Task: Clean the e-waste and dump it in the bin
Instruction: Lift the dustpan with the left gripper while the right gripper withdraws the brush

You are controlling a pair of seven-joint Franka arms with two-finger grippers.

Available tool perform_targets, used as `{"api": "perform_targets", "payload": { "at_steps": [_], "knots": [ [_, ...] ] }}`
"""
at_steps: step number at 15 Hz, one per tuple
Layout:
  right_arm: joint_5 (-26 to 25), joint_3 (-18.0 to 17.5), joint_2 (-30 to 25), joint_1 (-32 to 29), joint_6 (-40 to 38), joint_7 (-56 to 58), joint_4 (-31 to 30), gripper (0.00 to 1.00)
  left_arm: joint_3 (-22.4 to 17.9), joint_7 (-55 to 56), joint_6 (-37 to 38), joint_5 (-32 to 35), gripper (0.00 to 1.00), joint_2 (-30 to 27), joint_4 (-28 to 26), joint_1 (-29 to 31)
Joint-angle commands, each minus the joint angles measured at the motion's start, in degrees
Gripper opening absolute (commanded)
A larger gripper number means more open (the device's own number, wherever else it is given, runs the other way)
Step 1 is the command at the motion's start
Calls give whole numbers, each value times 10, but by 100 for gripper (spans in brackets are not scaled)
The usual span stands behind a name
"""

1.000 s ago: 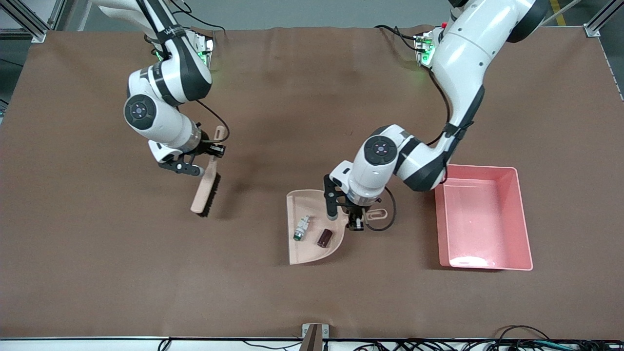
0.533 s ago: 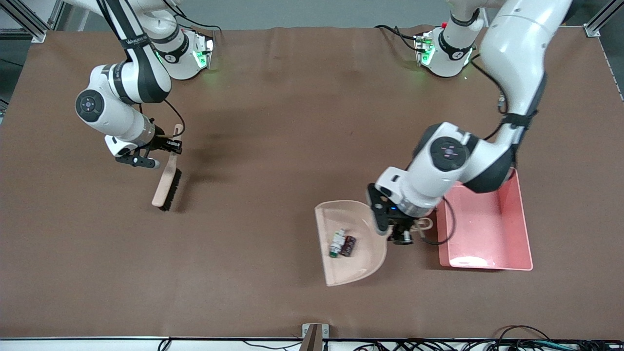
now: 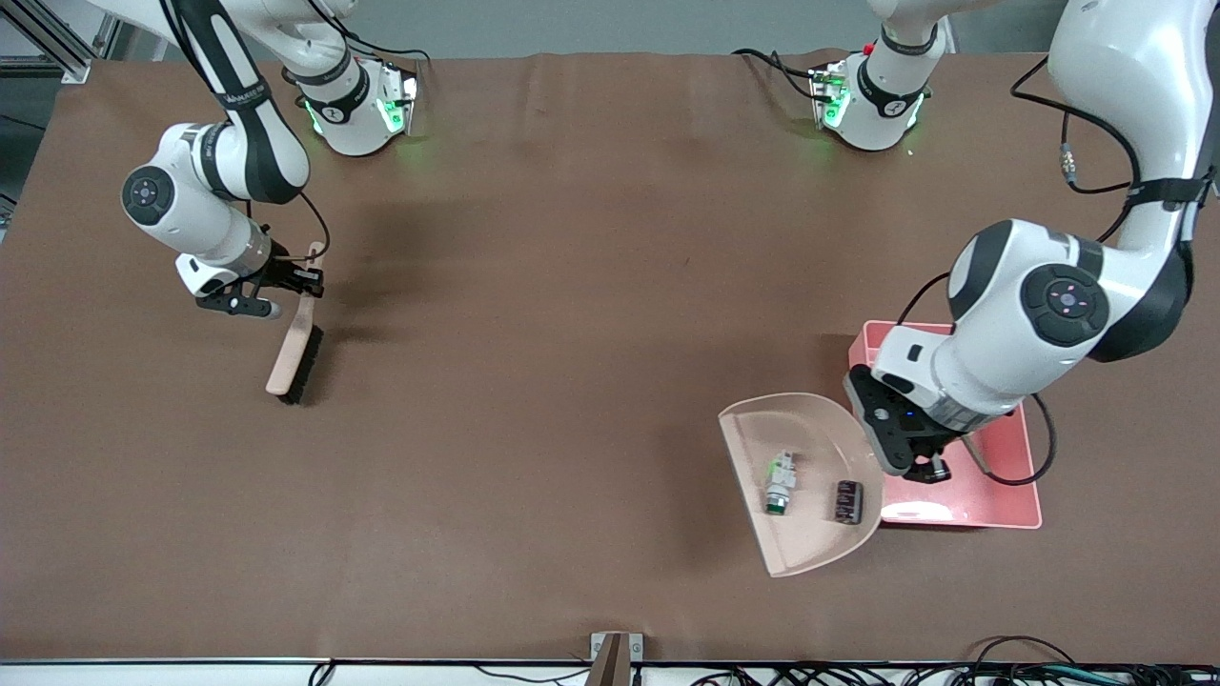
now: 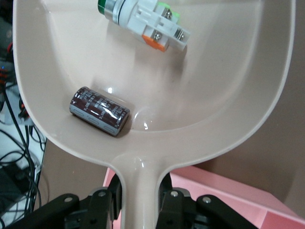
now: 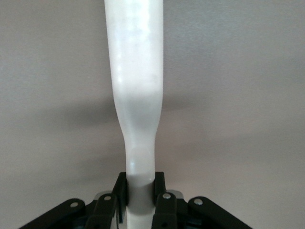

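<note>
At about nine o'clock on the brown-covered table (image 3: 534, 286), toward the right arm's end, the right tool (image 3: 303, 276) is clamped shut on the handle of a beige hand brush with black bristles (image 3: 291, 353), which hangs over bare table with its bristle end down. This arm looks to be waiting, its sweeping apparently done.

At about four o'clock the left tool (image 3: 923, 467) grips the handle of a beige plastic dustpan (image 3: 801, 543), jaws pinched tight on the neck as the left wrist view shows. The pan is lifted, its handle end over the large pink rectangular plastic tray (image 3: 1001, 510) and its open mouth pointing toward the table's middle. Inside the pan lie the white component with orange band and green end (image 3: 780, 479) and the dark brown-black cylindrical capacitor (image 3: 846, 501), a little apart, the dark one closer to the handle.

The step in hand seems to be carrying the load to the tray. Next the pan must come fully over the tray and tilt until both parts slide out, slowly enough that neither rolls over the low wall.
</note>
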State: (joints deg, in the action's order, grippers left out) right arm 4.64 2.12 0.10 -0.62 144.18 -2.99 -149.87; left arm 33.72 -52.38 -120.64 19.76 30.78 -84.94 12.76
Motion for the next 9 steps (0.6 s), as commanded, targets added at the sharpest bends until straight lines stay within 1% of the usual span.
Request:
{"api": "perform_targets", "payload": {
  "at_steps": [1, 3, 5, 7, 8, 9],
  "knots": [
    [-13, -10, -9, -10, 8, 0, -19, 0, 6, -12, 22, -4, 0, -34, -16, 21],
    [-24, -10, 4, -6, 9, 1, -18, 0, 6, -34, 32, -5, 0, -43, -16, 33],
    [-64, -10, 14, -8, 13, 0, -17, 0, 6, -53, 47, -11, 0, -55, -17, 47],
    [-67, -10, 16, -10, 12, 0, -17, 0, 2, -96, 56, -15, 0, -65, -17, 50],
    [-67, -11, 17, -10, 11, -2, -17, 0, -7, -121, 56, -23, 0, -74, -22, 53],
    [-67, -11, 20, -10, 11, -8, -15, 1, -26, -149, 56, -32, 0, -84, -29, 53]
  ]
}}
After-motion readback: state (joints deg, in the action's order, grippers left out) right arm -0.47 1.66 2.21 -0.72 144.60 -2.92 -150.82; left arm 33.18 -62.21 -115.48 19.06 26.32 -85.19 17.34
